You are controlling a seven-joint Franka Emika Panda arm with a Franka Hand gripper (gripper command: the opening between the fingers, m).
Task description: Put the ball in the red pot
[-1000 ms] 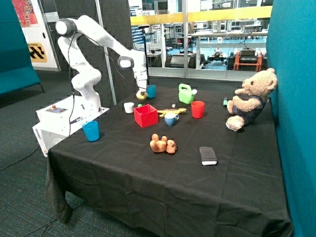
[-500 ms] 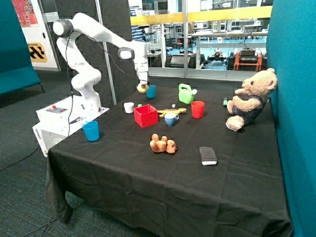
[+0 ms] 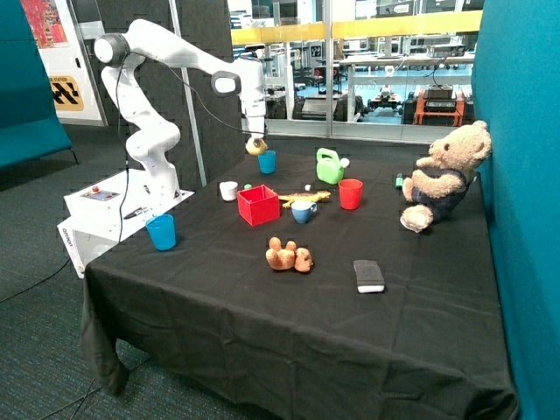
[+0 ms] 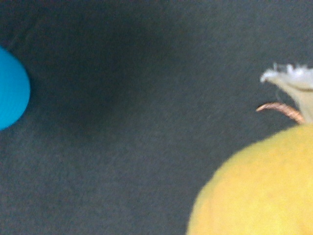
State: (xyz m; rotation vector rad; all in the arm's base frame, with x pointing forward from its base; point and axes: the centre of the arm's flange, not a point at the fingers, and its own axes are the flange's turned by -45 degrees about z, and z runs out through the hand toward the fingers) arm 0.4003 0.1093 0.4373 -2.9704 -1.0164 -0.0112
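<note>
Above the table's far edge, the ball [image 3: 255, 146] is held clamped in the gripper [image 3: 255, 145]; a loosened hold short of the red pot [image 3: 258, 205] could drop it beside the blue cup [image 3: 267, 161].

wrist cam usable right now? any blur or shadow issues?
Wrist view: the ball is so near that it is soft and cropped at the frame edge; a dark shadow lies on the black cloth. Outside view: evenly lit, the hand and the ball are clear.
</note>
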